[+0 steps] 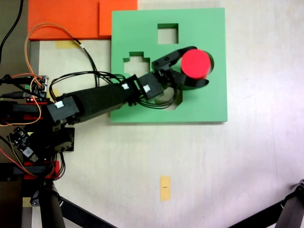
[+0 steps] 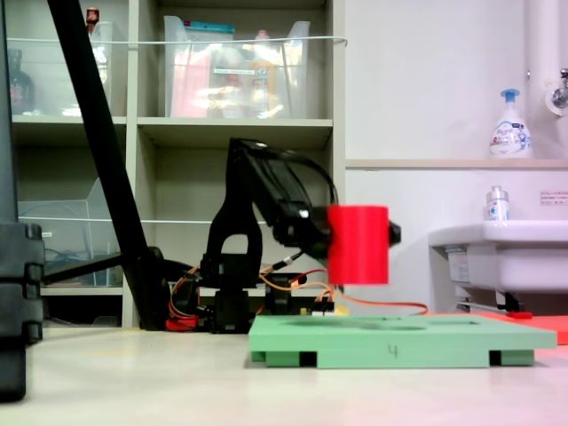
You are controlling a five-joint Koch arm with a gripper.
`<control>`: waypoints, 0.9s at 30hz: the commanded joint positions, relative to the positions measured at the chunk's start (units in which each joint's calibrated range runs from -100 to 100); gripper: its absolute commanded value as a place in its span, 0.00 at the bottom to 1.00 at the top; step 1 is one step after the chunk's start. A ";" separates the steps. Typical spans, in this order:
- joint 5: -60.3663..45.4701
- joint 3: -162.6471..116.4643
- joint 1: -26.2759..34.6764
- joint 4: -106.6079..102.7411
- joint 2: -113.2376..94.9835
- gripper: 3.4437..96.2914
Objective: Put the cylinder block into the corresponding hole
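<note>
— Pinching the cylinder block between its two black fingers, the gripper is holding it in the air over the green board; the jaws are wrapping round its sides, one towards the top and one towards the bottom of the first exterior view.

— How far along does that put the job?

— Roughly at the midpoint, by the look of it. The block is grasped and lifted, and in the second exterior view the cylinder block is hanging upright, clear of the green board, with a gap showing beneath it. It is not yet seated in anything.

— And the corresponding hole?

— Mostly hidden. In the first exterior view a dark curved edge, the corresponding hole, is peeping out at the block's right, so the block seems to be sitting almost directly above it. Lowering and letting go are what is remaining.

— What about the other openings?

— The square cut-out is lying farther off, the cross-shaped cut-out to the left.
</note>
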 commanded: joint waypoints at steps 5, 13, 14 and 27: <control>0.15 10.05 0.59 2.49 8.42 0.38; 0.15 14.74 1.56 2.49 16.25 0.38; 0.15 14.74 1.56 2.49 16.80 0.38; 0.10 19.02 1.66 2.58 25.60 0.38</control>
